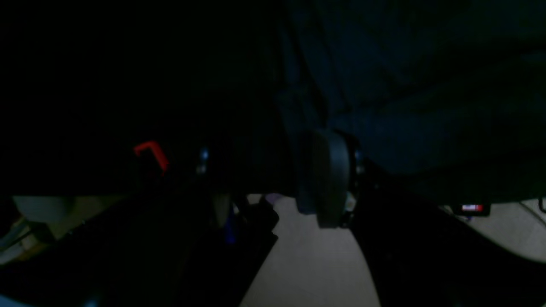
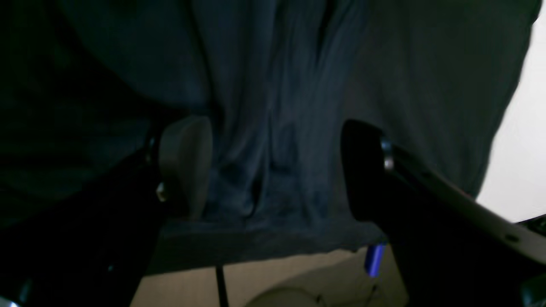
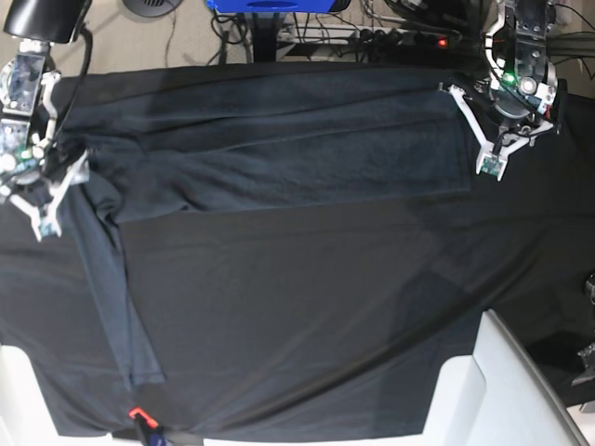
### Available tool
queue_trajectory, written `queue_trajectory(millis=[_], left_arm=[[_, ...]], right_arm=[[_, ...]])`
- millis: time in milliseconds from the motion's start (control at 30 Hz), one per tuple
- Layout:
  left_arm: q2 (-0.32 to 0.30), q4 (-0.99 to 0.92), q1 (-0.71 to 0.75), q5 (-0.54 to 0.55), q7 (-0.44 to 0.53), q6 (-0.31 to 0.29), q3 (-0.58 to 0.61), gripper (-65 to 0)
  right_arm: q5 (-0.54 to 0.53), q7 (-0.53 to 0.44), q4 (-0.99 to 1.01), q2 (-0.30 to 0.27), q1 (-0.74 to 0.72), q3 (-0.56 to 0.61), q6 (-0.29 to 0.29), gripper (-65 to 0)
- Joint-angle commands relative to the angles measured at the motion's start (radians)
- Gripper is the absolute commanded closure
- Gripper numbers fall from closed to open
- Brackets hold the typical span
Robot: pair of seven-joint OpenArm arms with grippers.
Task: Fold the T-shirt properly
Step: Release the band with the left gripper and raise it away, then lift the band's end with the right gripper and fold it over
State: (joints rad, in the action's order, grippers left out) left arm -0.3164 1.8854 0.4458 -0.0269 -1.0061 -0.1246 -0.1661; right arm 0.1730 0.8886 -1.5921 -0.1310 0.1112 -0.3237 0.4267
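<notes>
The dark slate-grey T-shirt (image 3: 279,139) lies on the black table cloth (image 3: 325,307) as a wide folded band along the far side. A narrow strip of it (image 3: 116,297) trails down toward the near edge on the left. My right gripper (image 3: 51,190) sits at the band's left end. In the right wrist view this gripper (image 2: 275,170) is open, with wrinkled shirt fabric (image 2: 277,106) behind the gap and nothing clamped. My left gripper (image 3: 497,139) is at the band's right end. The dim left wrist view shows it (image 1: 264,175) with jaws apart beside the shirt's edge (image 1: 405,85).
A white slanted panel (image 3: 502,390) rises at the near right corner, and another white piece (image 3: 14,400) at the near left. A small red tag (image 3: 137,413) sits at the cloth's near edge. Cables, a power strip (image 3: 409,37) and a blue object (image 3: 270,5) lie beyond the far edge.
</notes>
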Motion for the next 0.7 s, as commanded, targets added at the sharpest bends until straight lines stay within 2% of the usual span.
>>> queue_trajectory(millis=[0, 133, 233, 267, 367, 433, 500, 600, 667], left_arm=[[-0.011, 0.026, -0.009, -0.014, 0.01, 0.006, -0.033, -29.9], [0.007, 0.046, -0.029, -0.012, 0.013, 0.001, -0.117, -29.9], [0.036, 0.047, -0.057, -0.012, 0.013, -0.011, -0.148, -29.9], [0.044, 0.047, -0.058, -0.011, 0.014, -0.036, -0.155, -29.5], [0.076, 0.052, -0.06, 0.069, 0.016, -0.191, -0.211, -29.1], [0.098, 0.052, -0.057, 0.176, 0.016, -0.294, -0.286, -29.0], [0.125, 0.05, -0.051, 0.299, 0.016, -0.367, -0.398, -29.0], [0.138, 0.047, -0.034, 0.451, 0.014, -0.45, -0.57, -29.0], [0.133, 0.047, -0.023, 0.5, 0.014, -0.468, -0.637, -29.0]], right_arm=[[0.004, -0.007, -0.044, -0.011, -0.009, -0.007, -0.001, -44.7], [0.003, -0.009, -0.115, -0.011, -0.015, 0.001, -0.001, -44.7], [0.003, -0.042, -0.09, -0.012, -0.09, 0.002, 0.004, -44.7], [0.003, -0.064, -0.057, -0.012, -0.12, 0.002, 0.004, -44.7], [0.003, -0.144, 0.126, -0.017, -0.245, 0.004, 0.004, -44.7], [0.006, -0.185, 0.278, -0.02, -0.336, 0.004, 0.004, -44.7], [0.006, -0.228, 0.43, -0.04, -0.413, 0.004, 0.004, -44.7], [0.007, -0.302, 0.643, -0.055, -0.512, 0.004, 0.004, -44.7], [0.009, -0.351, 0.754, -0.06, -0.555, 0.004, 0.004, -44.7]])
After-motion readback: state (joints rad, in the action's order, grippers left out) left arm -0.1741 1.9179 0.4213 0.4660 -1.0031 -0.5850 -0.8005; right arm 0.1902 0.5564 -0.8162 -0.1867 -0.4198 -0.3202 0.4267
